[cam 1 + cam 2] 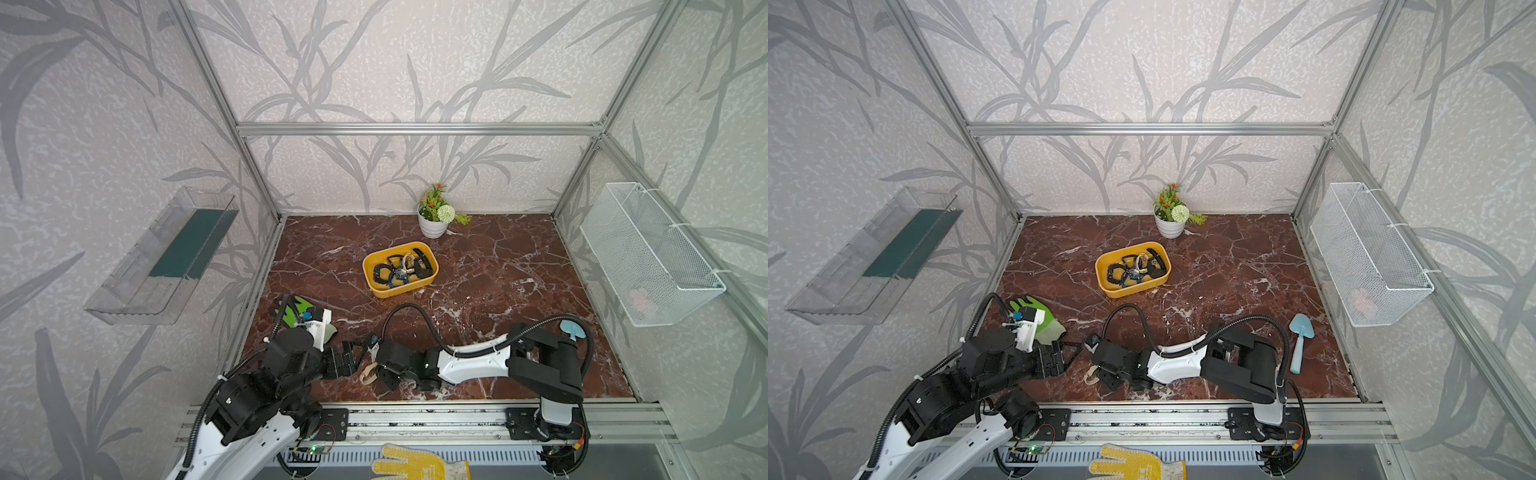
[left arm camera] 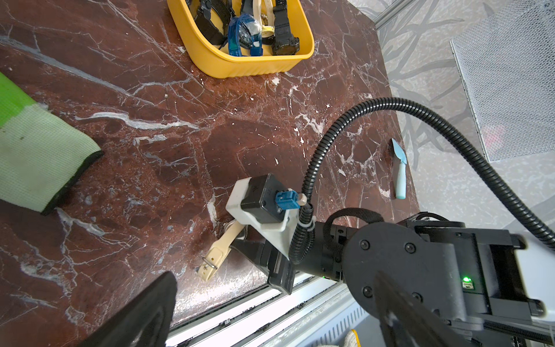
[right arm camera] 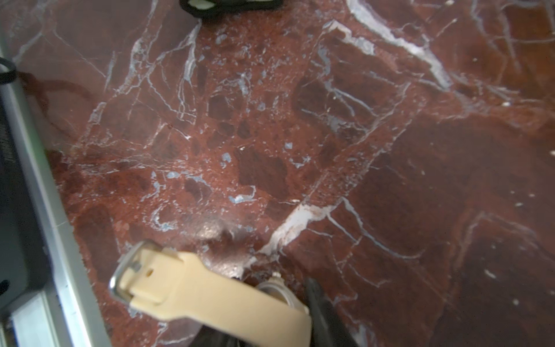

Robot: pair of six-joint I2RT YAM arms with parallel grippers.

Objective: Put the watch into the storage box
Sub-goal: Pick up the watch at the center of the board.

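The cream-strapped watch lies near the table's front edge. My right gripper is down on it and closed in round its case. One dark finger sits against the case; the other is hidden under the strap. The yellow storage box stands mid-table, farther back, with several watches inside. Just to the left of the watch, my left gripper hovers wide open and empty, its fingers framing the left wrist view.
A green glove lies at the front left and a blue trowel at the right. A flower pot stands at the back. A wire basket and a clear tray hang on the side walls.
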